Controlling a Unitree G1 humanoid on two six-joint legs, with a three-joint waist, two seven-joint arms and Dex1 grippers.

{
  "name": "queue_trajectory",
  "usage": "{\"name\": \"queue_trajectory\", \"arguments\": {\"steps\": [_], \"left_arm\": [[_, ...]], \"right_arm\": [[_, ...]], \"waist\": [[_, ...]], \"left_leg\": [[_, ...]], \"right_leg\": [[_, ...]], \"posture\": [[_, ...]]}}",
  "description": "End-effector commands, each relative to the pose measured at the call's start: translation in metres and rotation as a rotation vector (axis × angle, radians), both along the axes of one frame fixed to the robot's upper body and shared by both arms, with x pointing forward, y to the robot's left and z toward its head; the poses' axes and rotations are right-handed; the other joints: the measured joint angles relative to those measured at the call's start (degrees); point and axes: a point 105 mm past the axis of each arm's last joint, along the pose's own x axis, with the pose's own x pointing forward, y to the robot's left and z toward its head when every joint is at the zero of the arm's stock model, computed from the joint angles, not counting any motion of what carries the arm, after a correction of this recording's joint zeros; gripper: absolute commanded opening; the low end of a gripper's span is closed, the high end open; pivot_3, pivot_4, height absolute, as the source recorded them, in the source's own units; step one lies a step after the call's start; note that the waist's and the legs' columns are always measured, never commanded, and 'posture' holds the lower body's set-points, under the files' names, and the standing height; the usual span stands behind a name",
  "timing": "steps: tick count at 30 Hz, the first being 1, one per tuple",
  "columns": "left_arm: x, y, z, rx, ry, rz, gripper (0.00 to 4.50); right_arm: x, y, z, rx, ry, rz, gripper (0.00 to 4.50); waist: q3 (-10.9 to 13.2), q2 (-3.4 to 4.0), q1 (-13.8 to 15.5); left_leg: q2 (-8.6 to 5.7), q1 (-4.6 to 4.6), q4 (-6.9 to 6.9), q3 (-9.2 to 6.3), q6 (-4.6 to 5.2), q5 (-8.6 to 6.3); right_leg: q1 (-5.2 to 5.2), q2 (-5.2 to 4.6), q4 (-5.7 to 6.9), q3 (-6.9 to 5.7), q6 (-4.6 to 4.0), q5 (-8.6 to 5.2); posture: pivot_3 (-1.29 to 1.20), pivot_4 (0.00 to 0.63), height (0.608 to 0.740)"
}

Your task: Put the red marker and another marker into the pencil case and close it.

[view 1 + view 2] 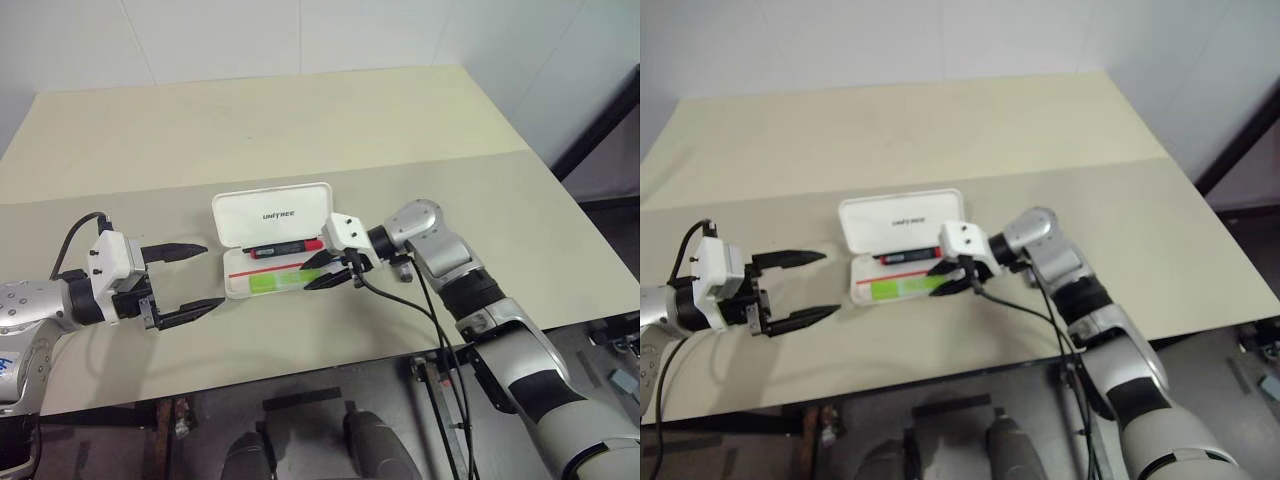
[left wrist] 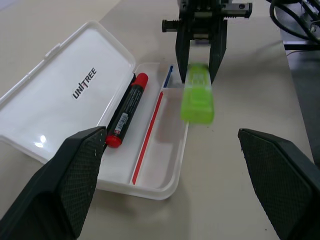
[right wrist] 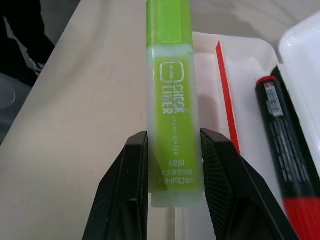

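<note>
- On a pale tabletop (image 1: 300, 120), we are looking at the pencil case (image 1: 272, 214) lying open, its white lid with the dark lettering folded back flat and the shallow tray nearer to us.
- We are seeing the red marker (image 1: 285, 248) lying inside the tray along the hinge side, black barrel lengthwise, red at both ends (the left wrist view shows this plainly).
- Our right gripper (image 1: 329, 270) is clamping the light-green highlighter (image 3: 172, 100) between its two black fingers (image 3: 131, 190), squeezing it near one end so that most of its length is sticking out past the fingertips.
- The highlighter is hanging over the front part of the tray, running roughly along the tray's length, beside the red stripe (image 2: 148, 137) printed inside; we cannot tell whether it is touching the tray floor.
- Our left gripper (image 1: 183, 281) is hovering just off the case's left end, its jaws standing wide apart with nothing between them, pointing toward the case.
- The marker and the highlighter are sitting apart, with the red stripe between them.
</note>
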Motion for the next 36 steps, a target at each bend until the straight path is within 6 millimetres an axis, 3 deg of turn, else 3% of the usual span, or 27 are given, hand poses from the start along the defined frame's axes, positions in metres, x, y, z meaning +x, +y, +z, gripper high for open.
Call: {"name": "queue_trajectory", "arguments": {"steps": [1,14,26,35,36], "left_arm": [[-0.001,0.006,0.010,0.019,-0.043,0.018,4.50],[-0.003,0.005,0.010,0.006,-0.044,0.031,4.50],[-0.005,0.004,0.009,-0.002,-0.046,0.044,4.50],[-0.002,0.003,0.010,-0.003,-0.049,0.041,4.50],[-0.002,0.003,0.010,-0.003,-0.050,0.040,4.50]], "right_arm": [[0.001,0.011,0.012,0.016,-0.052,0.023,1.09],[0.010,0.038,0.015,-0.001,-0.092,0.021,1.09],[0.017,0.035,0.003,-0.056,-0.112,0.006,1.09],[0.016,0.040,0.016,-0.013,-0.128,0.026,4.35],[0.015,0.042,0.018,-0.004,-0.126,0.030,4.47]], "waist": [[0.00,-0.01,0.05],[0.00,-0.01,-0.34],[0.00,-0.01,-0.40],[0.00,-0.02,-0.44],[0.01,-0.02,-0.45]], "left_leg": [[0.00,0.00,0.01,-0.01,0.00,0.00],[0.01,0.00,-0.06,-0.01,-0.02,0.00],[0.01,0.00,-0.05,-0.01,-0.03,-0.01],[0.02,0.00,-0.07,-0.01,-0.03,-0.01],[0.02,0.00,-0.07,-0.01,-0.04,-0.01]], "right_leg": [[0.00,0.00,0.01,-0.01,0.00,0.00],[-0.06,0.00,0.06,-0.03,-0.05,-0.02],[-0.06,0.00,0.07,-0.04,-0.05,-0.03],[-0.06,0.00,0.06,-0.05,-0.05,-0.03],[-0.06,0.01,0.06,-0.05,-0.05,-0.03]], "posture": [[0.00,0.150,0.740],[0.00,0.150,0.740],[0.00,0.150,0.740],[0.00,0.150,0.740],[0.00,0.150,0.740]]}}
